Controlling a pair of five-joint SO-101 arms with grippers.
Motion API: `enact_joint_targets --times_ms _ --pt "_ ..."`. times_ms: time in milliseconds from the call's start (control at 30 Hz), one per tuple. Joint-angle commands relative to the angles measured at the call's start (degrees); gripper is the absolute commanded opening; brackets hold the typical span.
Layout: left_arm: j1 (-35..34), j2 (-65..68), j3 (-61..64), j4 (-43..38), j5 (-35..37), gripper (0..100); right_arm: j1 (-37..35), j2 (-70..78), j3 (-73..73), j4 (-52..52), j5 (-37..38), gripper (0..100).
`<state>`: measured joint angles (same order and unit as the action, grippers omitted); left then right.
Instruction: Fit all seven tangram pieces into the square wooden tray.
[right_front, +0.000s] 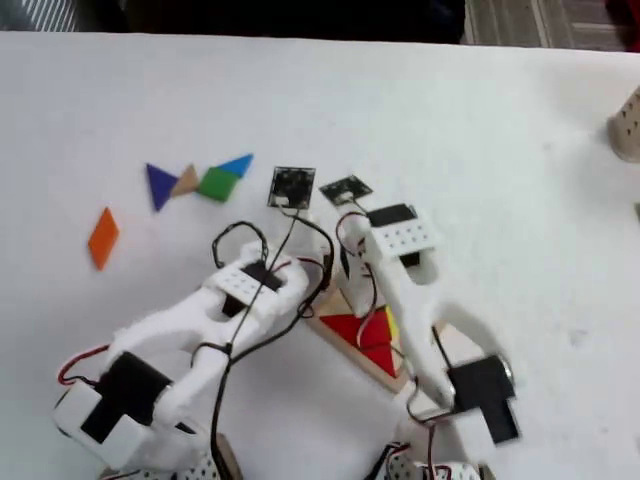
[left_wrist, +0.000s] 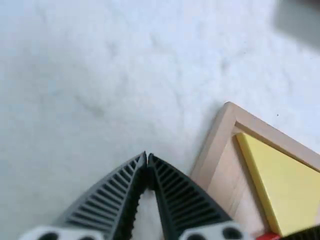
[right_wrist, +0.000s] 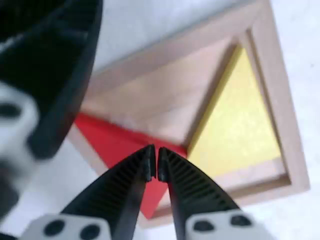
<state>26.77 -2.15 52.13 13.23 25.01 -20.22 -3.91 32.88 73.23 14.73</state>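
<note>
White surface (right_front: 480, 150) carries the wooden tray (right_wrist: 279, 100) holding red triangle (right_wrist: 115, 142) and yellow triangle (right_wrist: 235, 130). Left claw (left_wrist: 148, 162) together beside tray; right claw (right_wrist: 154, 162) together above red triangle.

The white counter (right_front: 500, 120) is evenly lit; behind its far edge is a dark strip (right_front: 300, 15) of the room.

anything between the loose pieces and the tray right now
Yes. The left gripper, shut, sits beside a corner of the tray, on the side facing the orange piece and the four-piece row, its arm lying across that path. The right gripper, shut, hangs over the red triangle inside.
</note>
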Motion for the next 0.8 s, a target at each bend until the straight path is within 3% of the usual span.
enact_joint_targets --times_ms 0,133,233,333,500,600,667,767 --pt "-0.4 -3.1 -2.7 -1.2 0.6 2 -0.2 -10.2 3.0 2.2 2.3 1.9" --pt "-0.4 -3.1 -2.7 -1.2 0.6 2 0.4 -20.2 7.2 3.9 2.2 1.9" --pt "-0.4 -3.1 -2.7 -1.2 0.6 2 5.1 -24.5 9.5 3.3 1.8 2.2" --pt "-0.2 -3.1 -2.7 -1.2 0.6 2 9.4 -24.2 11.6 0.8 2.3 2.3" --pt "2.7 -3.1 -2.3 -1.1 0.4 2 10.2 -19.1 16.7 -7.9 2.0 2.4" --pt "3.7 -3.1 -2.3 -0.8 -3.8 2 11.2 -17.9 15.7 -9.4 1.3 2.7" --pt "3.9 -3.1 -2.3 -0.8 -6.3 2 12.4 -17.5 13.6 -9.2 -3.3 6.5" --pt "4.1 -3.1 -2.3 -0.8 -6.4 2 12.4 -17.5 12.1 -9.4 -10.5 20.4"
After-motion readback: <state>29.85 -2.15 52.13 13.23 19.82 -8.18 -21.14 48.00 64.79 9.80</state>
